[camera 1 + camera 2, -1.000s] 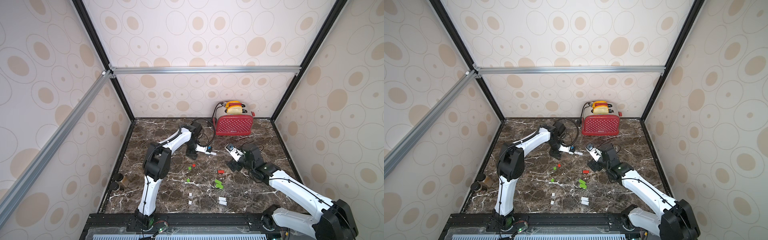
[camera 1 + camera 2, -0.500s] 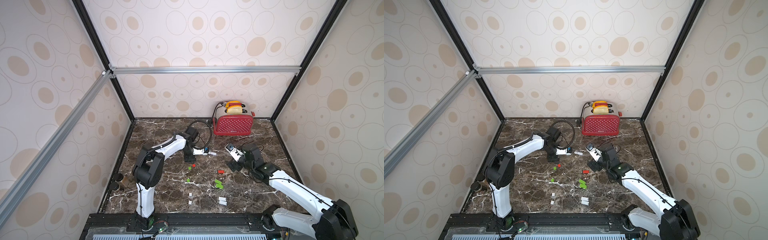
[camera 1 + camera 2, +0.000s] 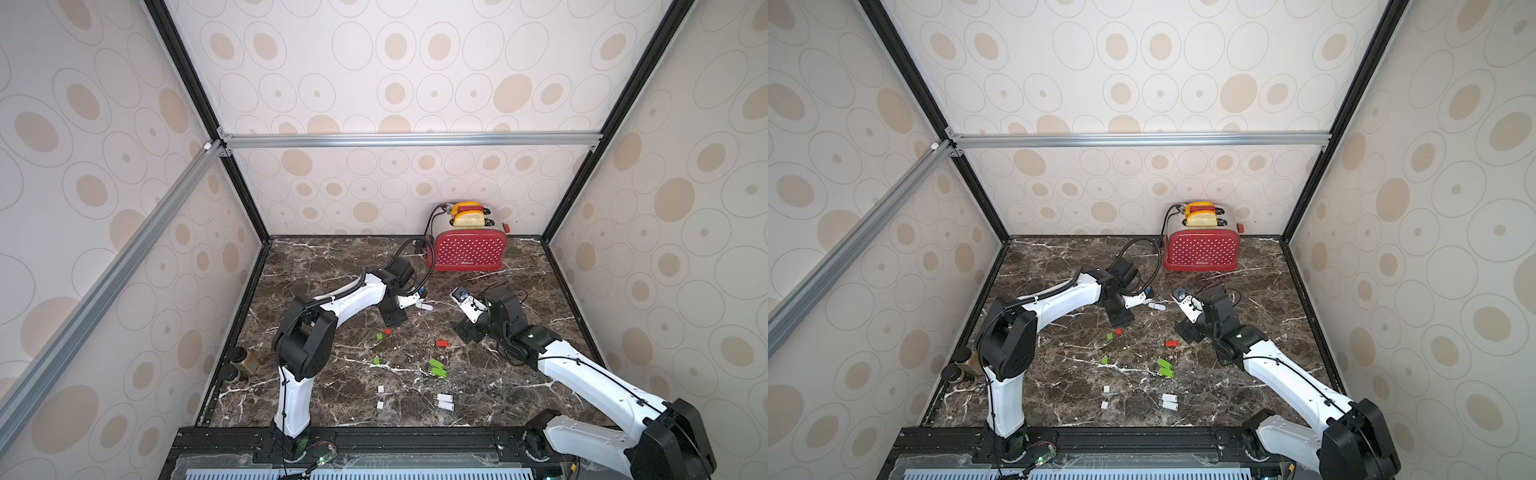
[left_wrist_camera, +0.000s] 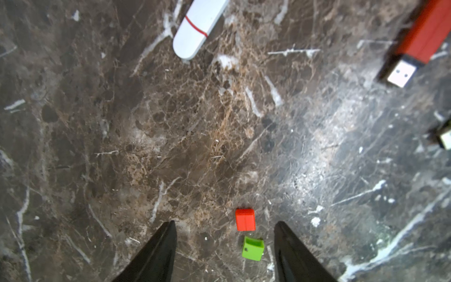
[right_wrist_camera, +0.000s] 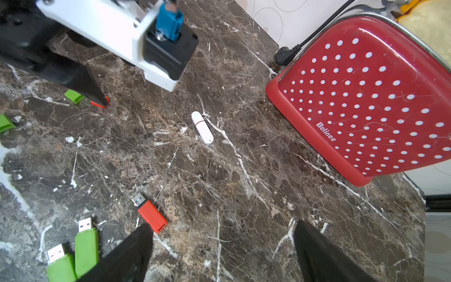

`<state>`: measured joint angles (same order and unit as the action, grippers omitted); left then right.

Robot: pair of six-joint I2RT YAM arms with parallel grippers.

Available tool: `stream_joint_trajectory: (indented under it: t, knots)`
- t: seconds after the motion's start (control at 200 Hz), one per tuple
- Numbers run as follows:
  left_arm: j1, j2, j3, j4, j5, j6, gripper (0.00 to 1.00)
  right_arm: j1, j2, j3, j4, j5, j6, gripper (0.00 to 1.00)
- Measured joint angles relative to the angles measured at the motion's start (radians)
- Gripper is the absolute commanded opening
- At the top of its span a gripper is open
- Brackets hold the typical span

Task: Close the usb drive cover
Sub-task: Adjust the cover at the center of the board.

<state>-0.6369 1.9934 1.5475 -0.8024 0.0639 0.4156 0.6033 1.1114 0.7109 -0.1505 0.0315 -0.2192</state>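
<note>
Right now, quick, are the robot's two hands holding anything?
Left gripper: open, holding nothing; a red cap lies near its fingertips.
Right gripper: open, holding nothing.

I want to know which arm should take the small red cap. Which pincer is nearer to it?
Left. The left pincer hangs right over the red cap. The right pincer stands farther off, by the uncapped red USB drive.

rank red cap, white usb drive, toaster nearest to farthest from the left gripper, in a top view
1. red cap, at the left gripper's fingertips
2. white usb drive, lying apart, toward the back right
3. toaster, against the back wall
</note>
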Motion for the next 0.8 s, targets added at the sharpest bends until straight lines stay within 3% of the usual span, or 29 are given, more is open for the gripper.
stream_joint_trajectory:
  t: [0.336,0.801]
  knots:
    - [-0.014,0.044,-0.005,-0.048,-0.048,-0.108,0.56,0.000,0.000,0.000,0.000,0.000,0.002,0.94]
    - [-0.015,0.106,0.005,-0.054,-0.089,-0.114,0.62,0.000,0.000,0.000,0.000,0.000,0.002,0.93]
